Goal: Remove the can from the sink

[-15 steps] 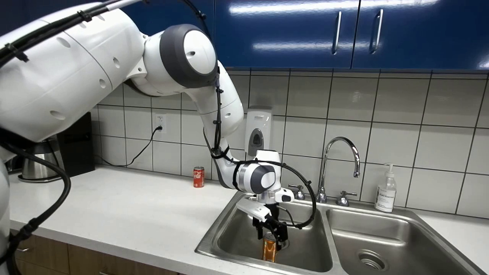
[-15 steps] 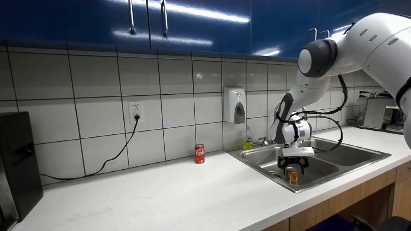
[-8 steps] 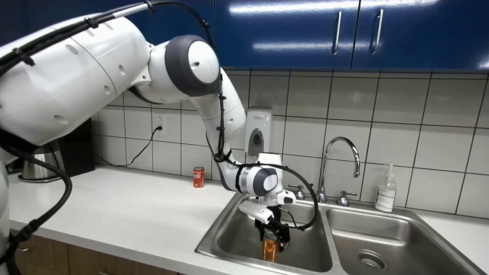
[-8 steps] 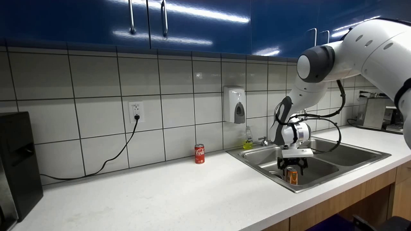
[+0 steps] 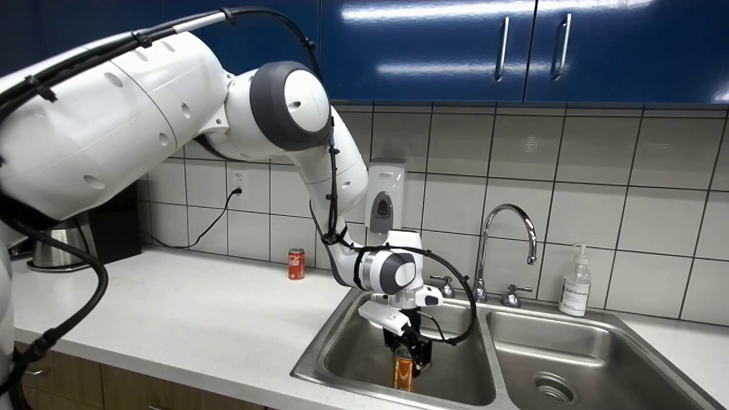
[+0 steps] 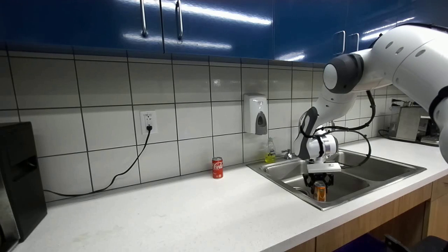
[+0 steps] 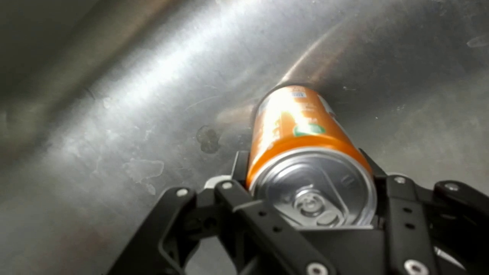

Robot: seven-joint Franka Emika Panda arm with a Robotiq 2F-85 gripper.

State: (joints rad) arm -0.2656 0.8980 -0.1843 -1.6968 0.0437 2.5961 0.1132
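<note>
I can see the pincer (image 7: 305,165) closing on the orange can (image 5: 402,371) from both sides, but the can stands roughly upright down in the sink (image 5: 492,359), so I'd say the grip is still being made and the lift-out remains.

Kitchen space, double-basin steel sink (image 5: 492,359), chrome gooseneck faucet (image 5: 482,250), pump bottle (image 5: 575,290) near it, glossy blue wall cabinets (image 5: 433,45), white tiled backsplash (image 5: 592,210), wall-mounted dispenser (image 5: 387,191), long white counter (image 5: 199,307), wood-fronted drawers (image 5: 65,376) below it, metal appliance (image 6: 406,122) on top
</note>
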